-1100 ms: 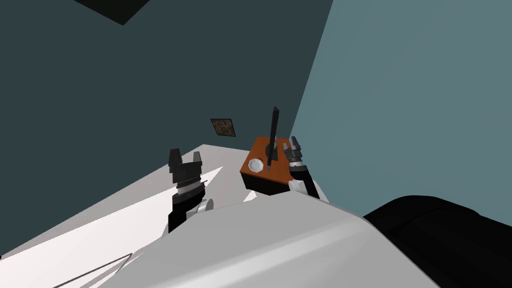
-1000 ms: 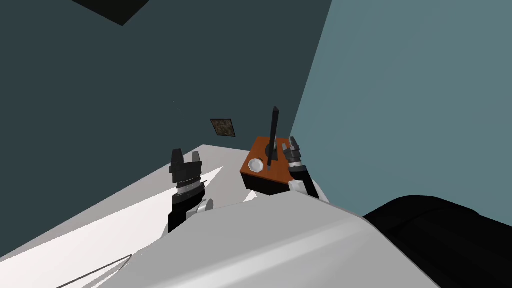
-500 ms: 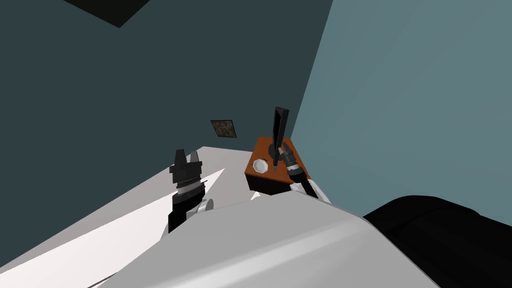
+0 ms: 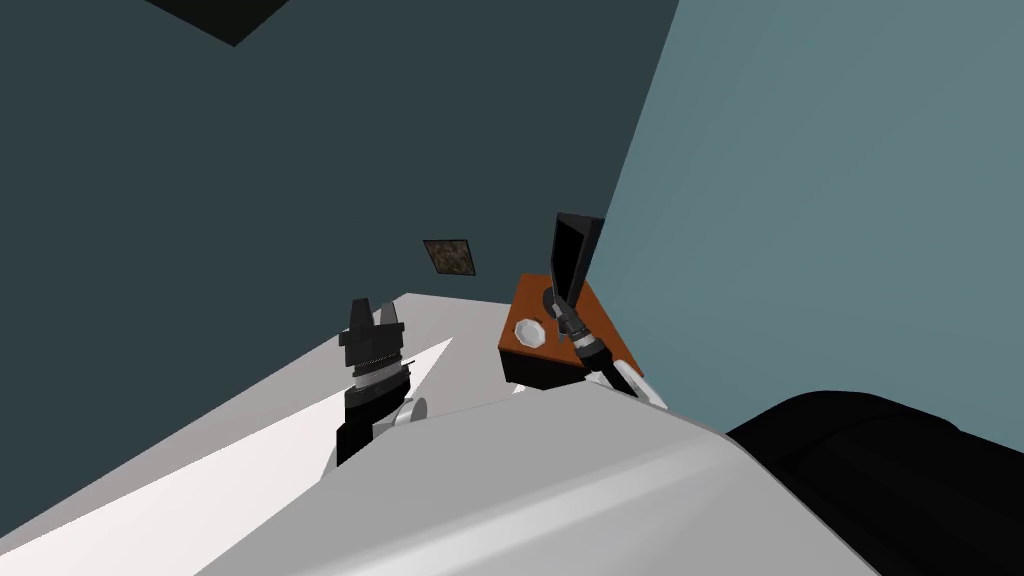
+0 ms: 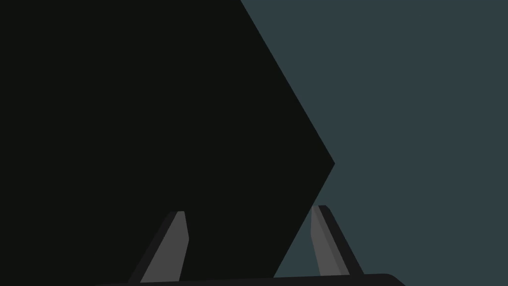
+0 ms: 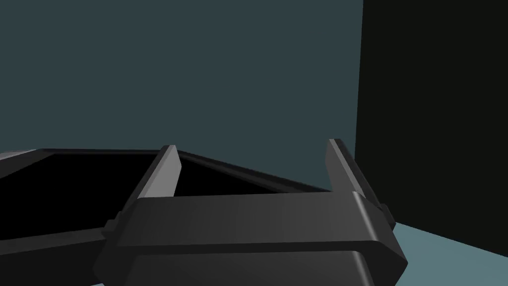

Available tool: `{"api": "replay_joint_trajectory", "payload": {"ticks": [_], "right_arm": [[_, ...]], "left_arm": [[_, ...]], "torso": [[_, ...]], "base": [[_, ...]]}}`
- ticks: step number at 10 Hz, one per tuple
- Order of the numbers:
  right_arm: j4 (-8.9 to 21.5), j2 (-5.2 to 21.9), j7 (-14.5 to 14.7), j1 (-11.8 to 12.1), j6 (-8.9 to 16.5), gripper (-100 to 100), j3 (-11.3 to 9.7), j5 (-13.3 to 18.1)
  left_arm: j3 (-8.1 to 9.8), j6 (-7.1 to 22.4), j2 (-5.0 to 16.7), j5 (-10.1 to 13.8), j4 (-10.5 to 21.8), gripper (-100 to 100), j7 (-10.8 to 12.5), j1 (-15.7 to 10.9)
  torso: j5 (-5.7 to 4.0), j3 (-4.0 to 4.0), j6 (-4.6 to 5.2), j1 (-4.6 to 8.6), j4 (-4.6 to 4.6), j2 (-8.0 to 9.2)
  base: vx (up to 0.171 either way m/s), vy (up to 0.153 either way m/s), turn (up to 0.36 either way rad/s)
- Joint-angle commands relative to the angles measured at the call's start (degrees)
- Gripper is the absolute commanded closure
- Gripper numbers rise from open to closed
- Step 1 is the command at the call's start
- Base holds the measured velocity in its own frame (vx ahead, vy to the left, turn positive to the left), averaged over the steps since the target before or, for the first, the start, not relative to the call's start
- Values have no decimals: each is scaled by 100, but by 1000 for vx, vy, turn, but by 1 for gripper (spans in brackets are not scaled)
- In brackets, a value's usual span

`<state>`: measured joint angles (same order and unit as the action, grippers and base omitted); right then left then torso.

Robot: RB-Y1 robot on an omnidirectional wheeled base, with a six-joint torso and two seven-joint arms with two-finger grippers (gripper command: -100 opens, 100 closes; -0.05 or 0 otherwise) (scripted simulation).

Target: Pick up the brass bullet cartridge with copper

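Observation:
A small table with an orange-brown top [image 4: 590, 318] and black sides stands in the corner of the room. A pale grey round thing [image 4: 528, 331] lies on its near left part. A black flat panel [image 4: 573, 256] stands upright at the back of the top. My right gripper [image 4: 553, 298] hovers over the table at the foot of that panel. In the right wrist view the right gripper [image 6: 250, 146] is open, with the black panel [image 6: 74, 188] just beyond its fingers. My left gripper [image 4: 372, 312] is raised left of the table. I cannot make out a cartridge.
Two dark teal walls meet behind the table, the right one [image 4: 820, 200] lighter. A small brown picture [image 4: 449, 256] hangs on the left wall. Pale floor [image 4: 200, 450] stretches to the left. A black rounded mass [image 4: 900, 480] lies at the lower right. The left gripper [image 5: 249, 211] is open.
My right gripper has swung left over the table top, up to the black panel. The head view has turned slightly, showing more of the panel's face. The left arm is still.

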<state>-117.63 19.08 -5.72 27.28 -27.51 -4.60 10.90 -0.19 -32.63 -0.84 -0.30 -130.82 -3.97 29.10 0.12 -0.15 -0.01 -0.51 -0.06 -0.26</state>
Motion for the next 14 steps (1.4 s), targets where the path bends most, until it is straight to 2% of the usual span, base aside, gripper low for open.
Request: {"api": "replay_joint_trajectory", "payload": {"ticks": [1,2,4,5,7,8,9,10,11,12,13,14], "right_arm": [[278,286,87,-31,-74,-100,-130,224],[278,354,87,-31,-74,-100,-130,224],[626,729,230,-49,-169,-100,-338,541],[696,827,230,-49,-169,-100,-338,541],[1081,1197,400,-70,-227,-100,-581,872],[1119,1302,400,-70,-227,-100,-581,872],[1298,1536,494,-82,-240,-100,-714,1041],[1386,1536,494,-82,-240,-100,-714,1041],[1628,1765,593,-96,-243,-100,-854,1211],[1628,1765,593,-96,-243,-100,-854,1211],[1815,1990,698,-112,-233,-100,-1001,1380],[1873,1990,698,-112,-233,-100,-1001,1380]], "left_arm": [[0,0,0,0,0,0,0,0],[0,0,0,0,0,0,0,0],[0,0,0,0,0,0,0,0],[0,0,0,0,0,0,0,0],[0,0,0,0,0,0,0,0],[0,0,0,0,0,0,0,0],[0,0,0,0,0,0,0,0],[0,0,0,0,0,0,0,0],[0,0,0,0,0,0,0,0],[0,0,0,0,0,0,0,0],[0,0,0,0,0,0,0,0],[0,0,0,0,0,0,0,0]], "torso": [[0,0,0,0,0,0],[3,-7,-1,-19,-2,-13],[2,-3,-1,-12,-1,-4],[4,-2,-1,-21,-1,-3],[2,0,-1,-8,0,1],[5,-7,0,-18,-2,-13],[3,-10,-1,-8,-4,-17],[3,-11,-1,-14,-4,-19],[2,-7,0,-1,-3,-11],[0,-7,0,3,-3,-12],[-1,-3,0,14,-1,-4],[-1,-3,-1,8,-1,-5]], "base": [[107,195,-8],[72,169,-12],[66,183,8],[47,151,-3],[85,179,33],[110,159,2],[110,179,44],[86,139,16],[99,130,57],[69,102,15],[73,125,71],[69,115,24]]}}
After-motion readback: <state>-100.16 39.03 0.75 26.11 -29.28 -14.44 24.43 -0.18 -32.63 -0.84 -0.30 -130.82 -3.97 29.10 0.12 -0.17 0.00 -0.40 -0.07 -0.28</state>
